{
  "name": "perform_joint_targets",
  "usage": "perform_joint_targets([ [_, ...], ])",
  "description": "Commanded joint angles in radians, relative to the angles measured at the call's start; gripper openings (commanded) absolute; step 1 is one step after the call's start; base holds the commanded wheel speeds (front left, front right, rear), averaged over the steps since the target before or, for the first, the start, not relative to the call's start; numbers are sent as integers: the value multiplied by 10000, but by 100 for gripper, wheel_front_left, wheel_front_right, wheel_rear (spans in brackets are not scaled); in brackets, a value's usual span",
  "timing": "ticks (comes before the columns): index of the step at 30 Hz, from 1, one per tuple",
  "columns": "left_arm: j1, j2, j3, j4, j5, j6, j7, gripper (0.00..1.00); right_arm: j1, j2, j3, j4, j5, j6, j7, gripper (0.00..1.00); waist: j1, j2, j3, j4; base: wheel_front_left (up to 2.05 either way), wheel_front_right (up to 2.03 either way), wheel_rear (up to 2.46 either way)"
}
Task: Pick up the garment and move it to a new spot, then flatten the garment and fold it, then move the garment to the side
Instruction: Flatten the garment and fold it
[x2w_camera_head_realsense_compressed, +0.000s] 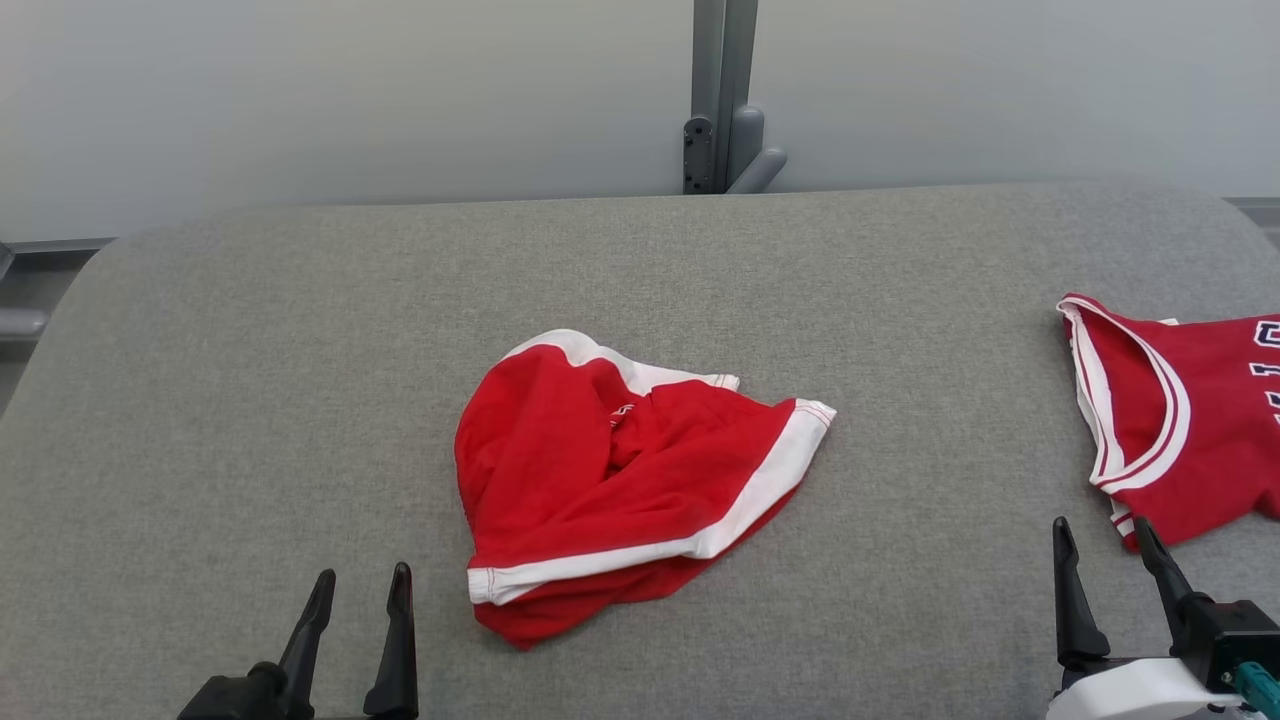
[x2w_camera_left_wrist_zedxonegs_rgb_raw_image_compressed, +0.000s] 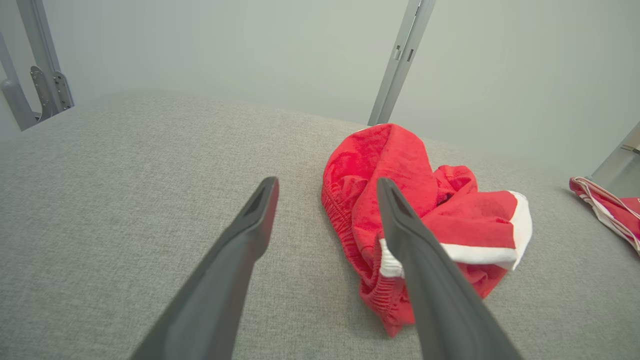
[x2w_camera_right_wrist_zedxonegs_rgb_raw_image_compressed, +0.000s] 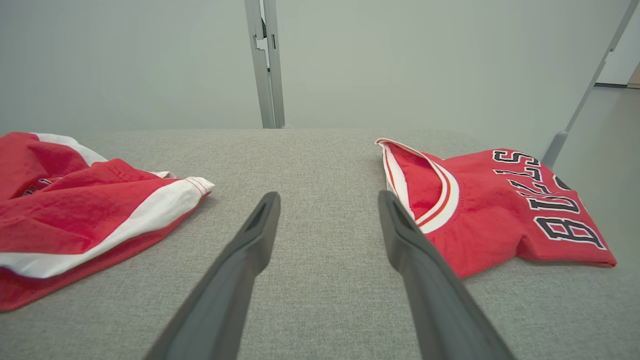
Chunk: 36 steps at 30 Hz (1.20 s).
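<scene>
Task looks barely started, as I read it: the crumpled red shorts with white trim bands (x2w_camera_head_realsense_compressed: 620, 480) lie in a heap near the middle of the grey fabric-covered table (x2w_camera_head_realsense_compressed: 250, 400), a bit nearer the front edge than the back, nothing gripping them. Pick-up, move, flatten, fold and the shift to the side all seem left to do. Left gripper (x2w_camera_head_realsense_compressed: 363, 570) sits at the front edge, left of the heap, jaws spread wide and empty, close to the shorts but not touching. Right gripper (x2w_camera_head_realsense_compressed: 1100, 522) is at the front edge toward the right corner, jaws likewise spread, holding nothing, its tips just beside the neckline end of a folded red jersey with white-edged neckline and dark lettering (x2w_camera_head_realsense_compressed: 1190, 430) that lies at the right edge, probably an item handled already, though that's a guess. The shorts are bunched and doubled over themselves: one white band runs diagonally across the front, another curls along the back, a gathered elastic waistband shows on the left side in the left wrist view. Thin, limp fabric with deep creases in the middle, far from flat.
</scene>
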Motion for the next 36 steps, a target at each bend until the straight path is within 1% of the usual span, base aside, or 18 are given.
perform_joint_targets([
  [1,159,73,1,-29,105,-27,-25,100,25,-20,-20,-9,-56,-4,-25,100,0,0,-13,-16,0,0,0],
  [11,133,312,-91,13,223,-27,-25,100,77,-20,-35,-65,-14,-4,-25,100,0,0,-76,-114,0,0,0],
  [18,123,364,-80,29,391,-26,-25,100,96,-20,-13,-118,-56,-4,-25,100,0,0,-113,-133,0,0,0],
  [36,-14,599,-440,235,644,-26,-26,100,0,-20,32,-69,-126,-4,-25,100,0,0,-47,-49,0,0,0],
])
